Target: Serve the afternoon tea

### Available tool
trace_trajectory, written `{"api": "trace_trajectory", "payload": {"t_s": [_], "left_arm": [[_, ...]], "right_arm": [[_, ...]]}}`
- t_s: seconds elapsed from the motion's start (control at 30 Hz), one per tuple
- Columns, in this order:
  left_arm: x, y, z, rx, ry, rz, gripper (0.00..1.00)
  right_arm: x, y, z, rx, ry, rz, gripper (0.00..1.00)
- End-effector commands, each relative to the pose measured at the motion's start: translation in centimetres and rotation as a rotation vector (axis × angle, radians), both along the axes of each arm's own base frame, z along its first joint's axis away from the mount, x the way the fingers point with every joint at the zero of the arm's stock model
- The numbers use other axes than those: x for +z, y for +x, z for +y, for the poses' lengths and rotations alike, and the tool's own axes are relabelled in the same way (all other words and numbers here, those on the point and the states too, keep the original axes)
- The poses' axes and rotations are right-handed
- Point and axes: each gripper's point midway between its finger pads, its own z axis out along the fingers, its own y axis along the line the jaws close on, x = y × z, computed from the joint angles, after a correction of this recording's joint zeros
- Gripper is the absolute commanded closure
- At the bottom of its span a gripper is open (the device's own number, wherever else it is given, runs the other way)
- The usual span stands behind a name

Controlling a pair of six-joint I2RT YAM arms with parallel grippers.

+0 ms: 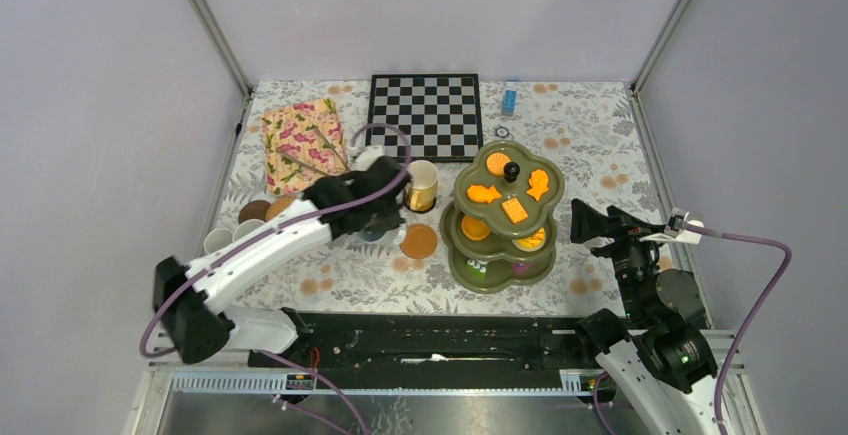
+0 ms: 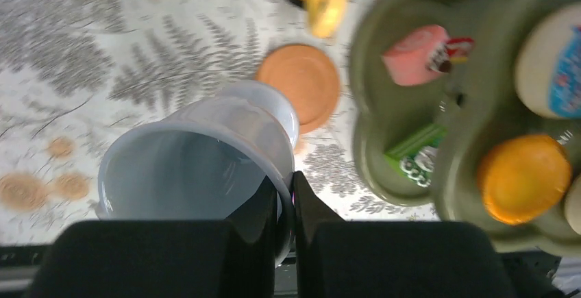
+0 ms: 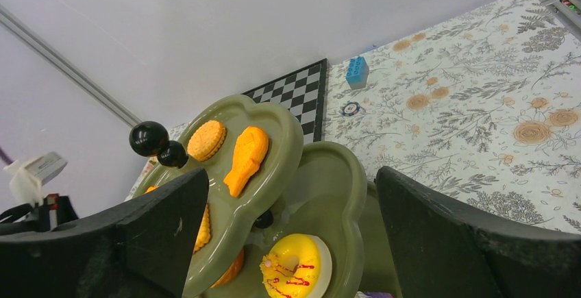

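One mug, empty and tilted, has its rim wall pinched between the left gripper's fingers; it's clear of the table. Risk: with a thin rim grip, it could swing or slip on set-down and miss the bare coaster at its 4 o'clock. Stand is close at 3 o'clock, so a wide swing clips it. Right gripper is spread wide, empty, at the stand's 3 o'clock.

Only the left wrist shows the rim grip. The right wrist and the top view show the donut. Only the top view shows spare mugs at the left gripper's 9 o'clock.
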Motion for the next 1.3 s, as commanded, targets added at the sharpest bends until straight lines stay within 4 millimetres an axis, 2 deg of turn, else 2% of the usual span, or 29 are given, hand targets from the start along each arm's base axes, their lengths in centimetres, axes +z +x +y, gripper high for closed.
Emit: {"api": "trace_trajectory", "payload": {"t_s": [0.0, 0.1, 0.17, 0.37, 0.5, 1.27], "left_arm": [[0.8, 0.8, -4.1, -0.179, 0.103, -0.074, 1.0], [0.5, 0.4, -7.8, -0.289, 0.103, -0.113, 1.0], [0.0, 0.7, -8.8, -0.308, 0.106, -0.121, 1.0], [-1.9, 1.7, -9.6, -0.31, 0.14, -0.13, 1.0], [-2.2, 2.4, -10.8, -0.324, 0.137, -0.138, 1.0], [-4.8, 2.8, -10.4, -0.327, 0.225, -0.102, 1.0]], "right_arm": [[1.6, -0.2, 0.0, 0.007, 0.035, -0.049, 0.02], [1.5, -0.3, -0.1, 0.003, 0.033, -0.045, 0.02], [1.6, -0.4, -0.1, 0.002, 0.031, -0.046, 0.02], [1.7, -0.5, -0.3, -0.006, 0.03, -0.049, 0.02], [1.6, -0.4, -0.1, 0.002, 0.031, -0.041, 0.02], [1.4, -0.3, -0.5, -0.016, 0.019, -0.034, 0.02]]}}
